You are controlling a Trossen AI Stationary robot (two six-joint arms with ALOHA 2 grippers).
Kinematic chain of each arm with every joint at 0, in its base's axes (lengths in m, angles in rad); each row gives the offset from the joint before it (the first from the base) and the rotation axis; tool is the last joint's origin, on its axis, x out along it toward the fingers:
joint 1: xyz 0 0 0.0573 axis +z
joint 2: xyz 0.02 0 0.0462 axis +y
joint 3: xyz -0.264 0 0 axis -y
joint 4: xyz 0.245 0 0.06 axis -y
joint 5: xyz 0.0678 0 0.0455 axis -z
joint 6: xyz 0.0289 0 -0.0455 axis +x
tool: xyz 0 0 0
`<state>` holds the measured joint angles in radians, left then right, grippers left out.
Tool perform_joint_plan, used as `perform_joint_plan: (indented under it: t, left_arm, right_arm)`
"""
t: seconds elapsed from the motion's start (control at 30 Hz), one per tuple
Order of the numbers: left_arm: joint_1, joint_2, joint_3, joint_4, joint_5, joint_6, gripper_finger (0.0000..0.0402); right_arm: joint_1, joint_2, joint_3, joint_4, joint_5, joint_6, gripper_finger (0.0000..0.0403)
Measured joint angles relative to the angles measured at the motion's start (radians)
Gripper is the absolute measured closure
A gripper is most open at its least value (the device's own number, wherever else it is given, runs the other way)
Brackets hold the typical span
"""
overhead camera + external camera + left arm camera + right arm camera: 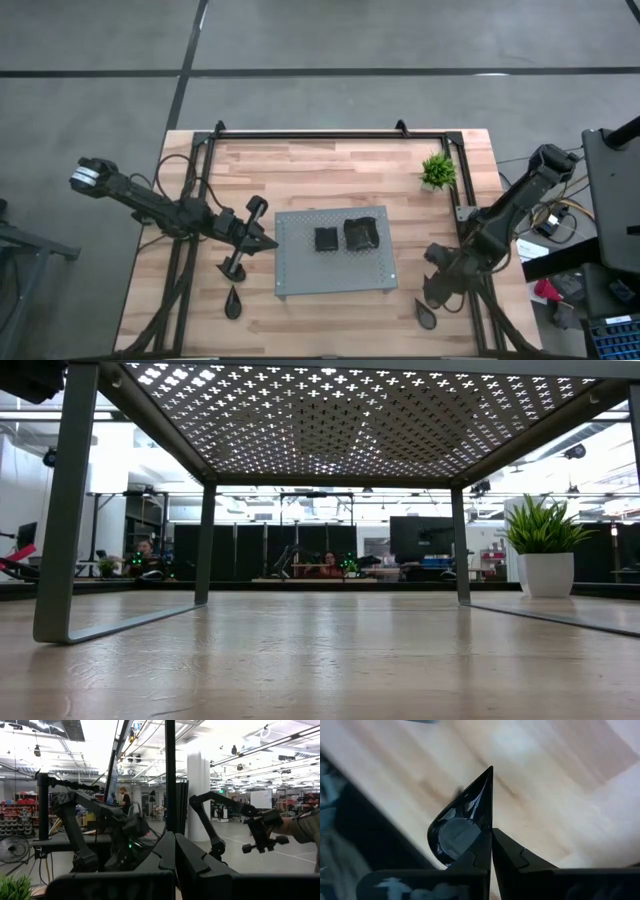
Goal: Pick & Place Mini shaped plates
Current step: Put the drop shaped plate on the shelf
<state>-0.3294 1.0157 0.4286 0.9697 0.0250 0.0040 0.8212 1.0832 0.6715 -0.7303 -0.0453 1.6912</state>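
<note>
1. Right at the tips of the right claw (491,832) sits a teardrop plate (462,827), glossy black, its point aimed away from the wrist. The claw's two fingers are pressed together along the plate's straight edge, pinching its rim; the plate shows against the bare wood of the counter (545,775).
2. Seen from above, that same teardrop plate (427,314) lies near the counter's front right corner, directly under the right claw (436,292), whose arm reaches in from the right side.
3. Further off, to the left of that claw, stands the grey perforated board (335,252), a low raised platform in the middle of the counter. Two more black plates rest on it side by side: a small square plate (325,239) and a slightly larger wavy-edged plate (361,233), just beside each other.
4. Beyond the board, on the far side from the right claw, a second teardrop plate (233,302) lies on the wood near the front left.
5. Just behind that plate is the left claw (268,242), shut with nothing in it, close to the board's left edge. Its wrist camera looks out level at the room past the closed fingers (165,857).
6. Behind the right claw, near the back right corner, stands a small green potted plant (437,171).
7. From counter height the board's legs and perforated underside (330,420) frame the view, with the plant (545,550) at the right.
</note>
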Motion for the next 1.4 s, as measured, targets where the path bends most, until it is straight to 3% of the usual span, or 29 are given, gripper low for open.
perform_joint_plan:
  t: [0.27, 0.5, 0.77, 0.97, 1.13, 1.3, 1.4]
  left_arm:
    - [0.000, 0.000, 0.000, -0.001, 0.000, 0.000, 0.0399]
    - [0.000, 0.000, -0.003, -0.001, 0.000, 0.000, 0.0399]
    - [0.000, 0.000, -0.003, -0.002, 0.000, -0.002, 0.0399]
    - [0.000, 0.000, -0.003, -0.002, 0.000, -0.003, 0.0399]
    - [0.000, 0.000, -0.004, -0.002, 0.000, -0.004, 0.0399]
    - [0.000, 0.000, -0.005, -0.003, 0.000, -0.005, 0.0399]
    - [0.000, 0.000, -0.005, -0.005, 0.000, -0.005, 0.0399]
  right_arm:
    - [-0.071, -0.050, 0.128, 0.004, 0.126, -0.161, 0.0394]
    - [-0.174, -0.034, 0.265, 0.003, 0.122, -0.286, 0.0394]
    - [-0.308, 0.052, 0.444, 0.004, 0.067, -0.611, 0.0394]
    - [-0.392, 0.193, 0.593, -0.001, -0.093, -0.826, 0.0394]
    - [-0.451, 0.314, 0.736, -0.184, -0.172, -0.916, 0.0394]
    - [-0.492, 0.443, 0.892, -0.456, -0.170, -1.091, 0.0394]
    - [-0.498, 0.504, 0.961, -0.490, -0.169, -1.187, 0.0394]
